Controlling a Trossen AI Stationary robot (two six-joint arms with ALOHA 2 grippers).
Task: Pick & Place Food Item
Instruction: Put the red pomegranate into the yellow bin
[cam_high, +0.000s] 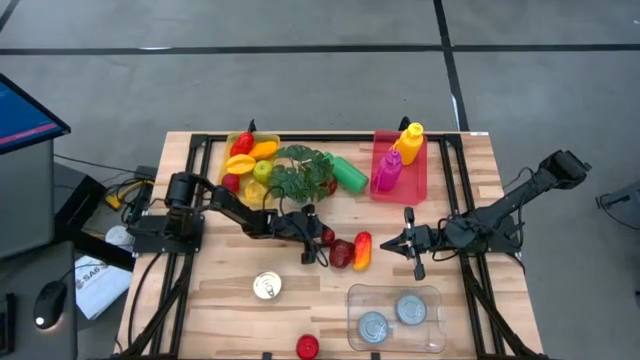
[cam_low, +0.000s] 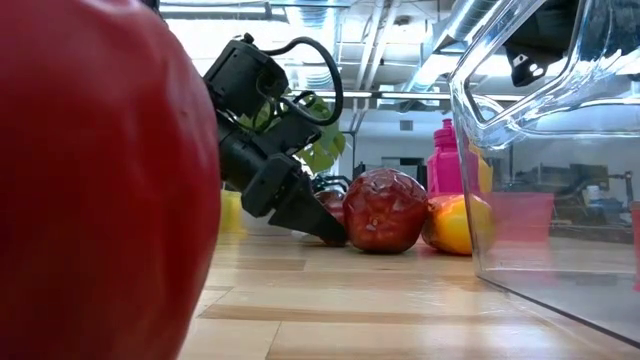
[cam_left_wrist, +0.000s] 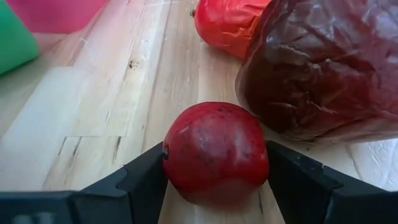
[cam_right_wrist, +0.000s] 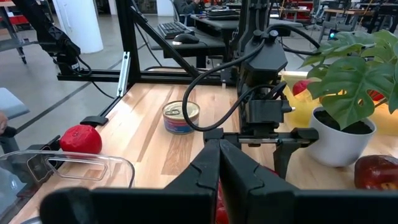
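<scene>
With its fingers pressed to both sides of the small round red fruit (cam_left_wrist: 215, 152) on the wooden desk (cam_high: 220, 290), the left hand (cam_high: 318, 243) is mid-grasp; next comes lifting it clear of the dark wrinkled fruit (cam_left_wrist: 323, 62) beside it. The right hand (cam_high: 405, 243) waits, fully closed and empty.

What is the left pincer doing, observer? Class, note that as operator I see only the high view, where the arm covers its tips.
Observer: The left wrist view shows the left pincer closed around a small round red fruit, with a dark finger against each side.
Operator: I can see the right pincer waiting to the right of the fruits. Is that red fruit lifted?
Observer: No. It sits on the wooden table, close beside a larger dark red wrinkled fruit.
</scene>
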